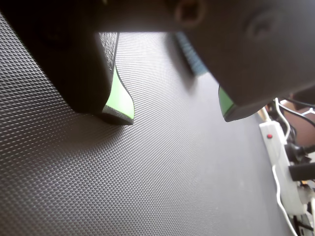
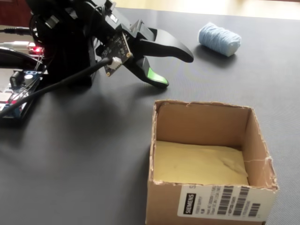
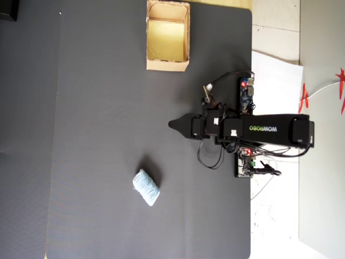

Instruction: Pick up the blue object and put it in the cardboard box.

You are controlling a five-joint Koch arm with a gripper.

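Observation:
The blue object [image 2: 219, 39], a small pale-blue striped bundle, lies on the black mat at the far right of the fixed view, clear of everything. In the wrist view only a blurred sliver of the blue object [image 1: 190, 55] shows, beyond the jaws. My gripper [image 2: 177, 69] hovers low over the mat between it and the cardboard box [image 2: 201, 123]. It is open, the green-padded jaws wide apart with nothing between them [image 1: 174, 115]. In the overhead view the gripper [image 3: 173, 125] points left, the blue object [image 3: 146, 187] lies below-left of it, and the box [image 3: 167, 66] stands at the top, empty, showing its yellowish floor.
The arm's base and circuit boards [image 3: 246, 97] sit at the mat's right edge in the overhead view, with cables [image 2: 56, 84] trailing. A white power strip [image 1: 275, 147] lies off the mat at the wrist view's right. White paper [image 3: 275, 70] borders the mat.

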